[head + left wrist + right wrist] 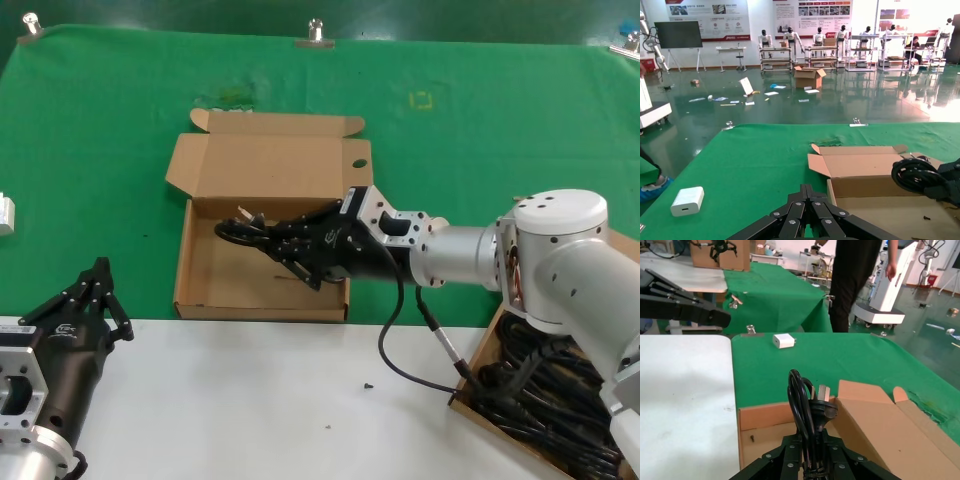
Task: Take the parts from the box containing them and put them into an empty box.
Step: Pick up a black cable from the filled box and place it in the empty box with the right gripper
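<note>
The right tool (283, 243) grips a looped power cord (240, 231) over the empty box (215, 280); the left tool (97, 290), closed, waits nearby.

A black gripper (262, 242) is holding a black cord (238, 232) over a plain brown cardboard box (196, 290), with bright green cloth (90, 130) beyond it and a white tabletop (250, 400) beneath its silver arm.

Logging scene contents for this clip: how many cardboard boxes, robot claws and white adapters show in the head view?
Shallow brown cardboard boxes: 2
Black robot claws: 2
Small white plastic adapter: 1
Total: 5
</note>
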Action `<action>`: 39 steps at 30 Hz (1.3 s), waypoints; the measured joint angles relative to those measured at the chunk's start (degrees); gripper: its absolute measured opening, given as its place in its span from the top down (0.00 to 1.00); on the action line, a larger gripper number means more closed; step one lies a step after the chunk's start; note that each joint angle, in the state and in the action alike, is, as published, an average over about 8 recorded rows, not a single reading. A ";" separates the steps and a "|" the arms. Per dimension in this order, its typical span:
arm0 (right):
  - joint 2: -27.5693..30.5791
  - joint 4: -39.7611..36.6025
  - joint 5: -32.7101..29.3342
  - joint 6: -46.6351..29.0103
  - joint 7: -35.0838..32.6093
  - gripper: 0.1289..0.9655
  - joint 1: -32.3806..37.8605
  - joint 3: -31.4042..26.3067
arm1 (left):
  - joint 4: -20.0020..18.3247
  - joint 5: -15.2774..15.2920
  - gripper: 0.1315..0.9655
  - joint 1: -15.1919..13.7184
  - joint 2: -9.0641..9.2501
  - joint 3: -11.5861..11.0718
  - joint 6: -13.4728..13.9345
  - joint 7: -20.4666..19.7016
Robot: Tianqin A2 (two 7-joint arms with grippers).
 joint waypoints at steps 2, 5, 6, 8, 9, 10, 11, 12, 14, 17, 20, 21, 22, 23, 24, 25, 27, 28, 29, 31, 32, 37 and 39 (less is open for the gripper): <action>0.00 0.19 2.11 0.16 -0.11 0.92 -0.19 -2.35 | 0.00 0.00 0.99 0.00 0.00 0.00 0.00 0.00; 0.00 0.53 5.49 0.40 -0.22 0.92 -0.45 -6.07 | 0.00 0.00 0.99 0.00 0.00 0.00 0.00 0.00; 0.00 0.66 6.72 0.49 -0.23 0.92 -0.53 -7.40 | 0.00 0.00 0.99 0.00 0.00 0.00 0.00 0.00; 0.00 0.94 9.18 0.68 -0.20 0.92 -0.66 -10.03 | 0.00 0.00 0.99 0.00 0.00 0.00 0.00 0.00; 0.00 1.11 10.55 0.79 -0.17 0.92 -0.72 -11.49 | 0.00 0.00 0.99 0.00 0.00 0.00 0.00 0.00; 0.00 1.29 11.96 0.92 -0.14 0.92 -0.77 -12.98 | 0.00 0.00 0.99 0.00 0.00 0.00 0.00 0.00; 0.00 1.48 13.44 1.07 -0.10 0.92 -0.82 -14.54 | 0.00 0.00 0.99 0.00 0.00 0.00 0.00 0.00; 0.00 1.68 14.96 1.23 -0.05 0.92 -0.86 -16.13 | 0.00 0.00 0.99 0.00 0.00 0.00 0.00 0.00; 0.00 2.11 18.04 1.60 0.05 0.92 -0.93 -19.34 | 0.00 0.00 0.99 0.00 0.00 0.00 0.00 0.00; 0.00 2.80 22.78 2.33 0.22 0.92 -0.98 -24.24 | 0.00 0.00 0.99 0.00 0.00 0.00 0.00 0.00; 0.00 3.47 26.81 3.25 0.46 0.92 -0.94 -28.35 | 0.00 0.00 0.99 0.00 0.00 0.00 0.00 0.00; 0.00 3.69 27.91 3.59 0.55 0.92 -0.92 -29.47 | 0.00 0.00 0.99 0.00 0.00 0.00 0.00 0.00; 0.00 3.90 28.87 3.93 0.64 0.92 -0.90 -30.45 | 0.00 0.00 0.99 0.00 0.00 0.00 0.00 0.00; 0.00 4.09 29.64 4.27 0.73 0.92 -0.87 -31.24 | 0.00 0.00 0.99 0.00 0.00 0.00 0.00 0.00; 0.00 4.28 30.26 4.62 0.82 0.92 -0.85 -31.90 | 0.00 0.00 0.99 0.00 0.00 0.00 0.00 0.00; 0.00 4.45 30.77 4.96 0.89 0.92 -0.83 -32.45 | 0.00 0.00 0.99 0.00 0.00 0.00 0.00 0.00; 0.00 4.74 31.42 5.61 1.00 0.92 -0.82 -33.19 | 0.00 0.00 0.99 0.00 0.00 0.00 0.00 0.00; 0.00 4.87 31.63 5.92 1.03 0.92 -0.82 -33.46 | 0.00 0.00 0.99 0.00 0.00 0.00 0.00 0.00; 0.00 4.97 31.76 6.20 1.04 0.92 -0.83 -33.65 | 0.00 0.00 0.99 0.00 0.00 0.00 0.00 0.00; 0.00 5.12 31.92 6.70 1.01 0.92 -0.87 -33.90 | 0.00 0.00 0.99 0.00 0.00 0.00 0.00 0.00; 0.00 5.18 31.97 6.91 0.98 0.92 -0.89 -33.99 | 0.00 0.00 0.99 0.00 0.00 0.00 0.00 0.00; 0.00 5.30 32.12 7.53 0.62 0.92 -1.01 -34.19 | 0.00 0.00 0.99 0.00 0.00 0.00 0.00 0.00; 0.00 5.31 32.19 7.64 0.44 0.92 -1.05 -34.22 | 0.00 0.00 0.99 0.00 0.00 0.00 0.00 0.00</action>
